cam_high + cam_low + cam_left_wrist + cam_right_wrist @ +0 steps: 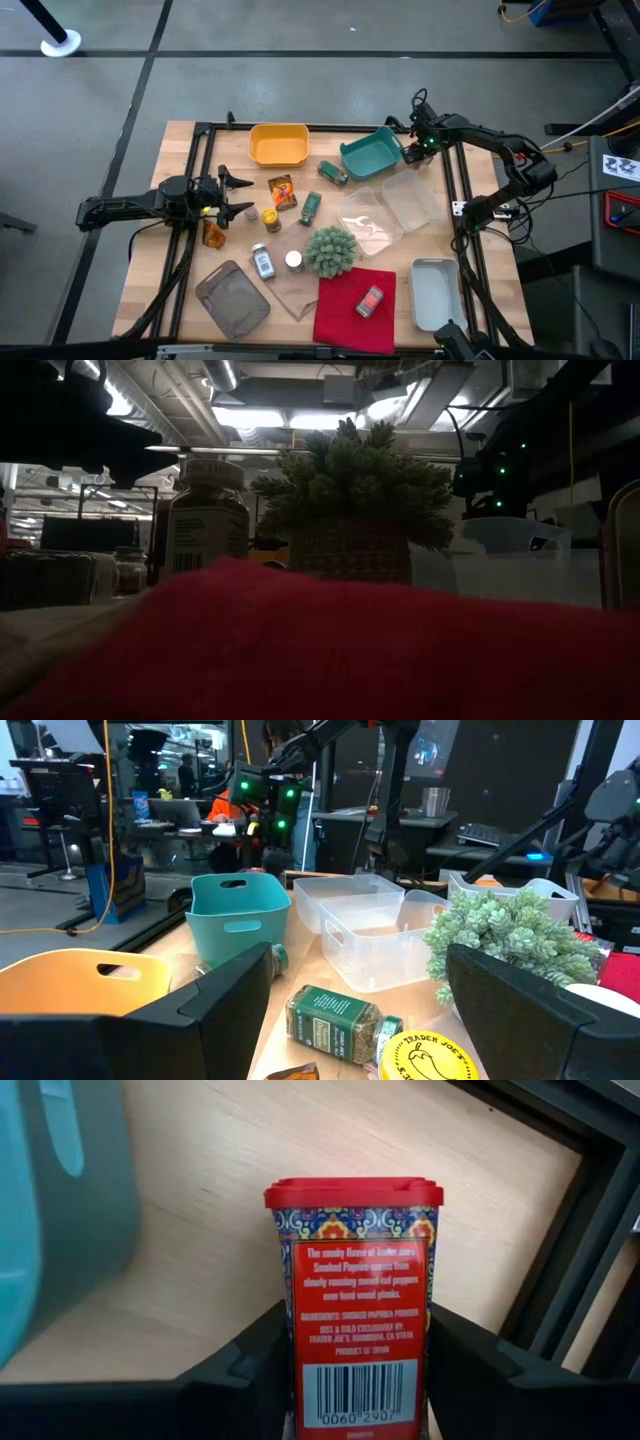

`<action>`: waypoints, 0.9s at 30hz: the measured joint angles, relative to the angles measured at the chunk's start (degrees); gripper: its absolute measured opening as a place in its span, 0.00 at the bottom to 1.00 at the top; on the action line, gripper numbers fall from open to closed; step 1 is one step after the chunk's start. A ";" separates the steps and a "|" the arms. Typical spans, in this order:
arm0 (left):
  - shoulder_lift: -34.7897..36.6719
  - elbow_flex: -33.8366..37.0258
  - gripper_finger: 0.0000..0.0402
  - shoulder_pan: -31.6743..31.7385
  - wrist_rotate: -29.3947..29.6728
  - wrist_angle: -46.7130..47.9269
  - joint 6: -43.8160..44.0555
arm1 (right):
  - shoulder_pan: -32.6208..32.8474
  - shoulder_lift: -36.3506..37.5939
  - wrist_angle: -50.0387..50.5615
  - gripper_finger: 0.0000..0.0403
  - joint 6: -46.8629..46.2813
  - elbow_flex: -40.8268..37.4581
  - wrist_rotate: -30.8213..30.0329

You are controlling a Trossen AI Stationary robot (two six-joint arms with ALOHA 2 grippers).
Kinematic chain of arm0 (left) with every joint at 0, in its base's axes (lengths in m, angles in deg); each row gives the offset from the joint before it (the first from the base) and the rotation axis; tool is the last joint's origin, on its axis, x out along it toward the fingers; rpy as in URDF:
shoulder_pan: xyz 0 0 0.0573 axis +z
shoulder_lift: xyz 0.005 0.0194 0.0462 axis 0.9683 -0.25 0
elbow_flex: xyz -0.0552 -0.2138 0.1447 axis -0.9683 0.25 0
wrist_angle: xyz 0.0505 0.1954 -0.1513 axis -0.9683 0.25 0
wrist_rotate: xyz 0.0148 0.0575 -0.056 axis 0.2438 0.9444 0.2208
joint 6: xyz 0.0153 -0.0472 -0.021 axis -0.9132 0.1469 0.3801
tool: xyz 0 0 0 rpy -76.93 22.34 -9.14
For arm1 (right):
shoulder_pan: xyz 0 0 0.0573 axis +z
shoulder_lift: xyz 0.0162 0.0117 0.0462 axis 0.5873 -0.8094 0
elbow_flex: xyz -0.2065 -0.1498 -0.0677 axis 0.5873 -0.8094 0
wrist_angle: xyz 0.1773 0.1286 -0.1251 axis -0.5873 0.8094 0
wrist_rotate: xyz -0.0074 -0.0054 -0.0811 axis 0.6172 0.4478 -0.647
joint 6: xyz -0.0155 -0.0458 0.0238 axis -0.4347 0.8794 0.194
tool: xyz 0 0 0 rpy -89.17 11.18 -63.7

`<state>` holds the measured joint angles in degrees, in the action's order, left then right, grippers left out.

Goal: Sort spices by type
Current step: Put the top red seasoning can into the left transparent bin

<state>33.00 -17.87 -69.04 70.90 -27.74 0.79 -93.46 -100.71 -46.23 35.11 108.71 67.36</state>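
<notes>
My right gripper (412, 153) is at the far side of the table beside the teal bin (372, 152), shut on a red tin (355, 1270). My left gripper (240, 195) hovers open at the table's left. Past its fingers lie a green jar (330, 1020) on its side and a yellow jar (425, 1055). On the table rest an orange-brown packet (283, 192), a second green jar (333, 173), a white-capped clear jar (262, 262) and a white cap (293, 260). Another red tin (370, 301) lies on the red cloth (355, 308). My right gripper pinches the red tin between its two fingers (250, 1365), one on each narrow side of the tin's lower body (300, 1360). The red lid (352, 1192) points away from the wrist, over the bare wood next to the teal bin. Whether the tin touches the table, I cannot tell.
A yellow bin (278, 144) sits at the far edge and two clear bins (400, 205) at centre right. A white tray (433, 293) lies near right and a grey tray (232, 298) near left. The spiky plant ball (330, 250) stands mid-table. Black frame rails (455, 190) run along both sides.
</notes>
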 joint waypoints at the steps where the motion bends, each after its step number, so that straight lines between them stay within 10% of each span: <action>1: 0.00 0.00 0.71 0.00 0.00 0.00 -0.01 | 0.00 0.00 0.00 0.46 0.00 -0.01 0.00; 27: 0.00 0.00 0.71 0.00 0.00 0.00 0.03 | 0.04 0.00 12.06 0.44 0.44 12.50 0.04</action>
<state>33.00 -17.87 -69.04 70.90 -27.74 0.82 -93.41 -100.71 -34.18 35.55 121.21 67.41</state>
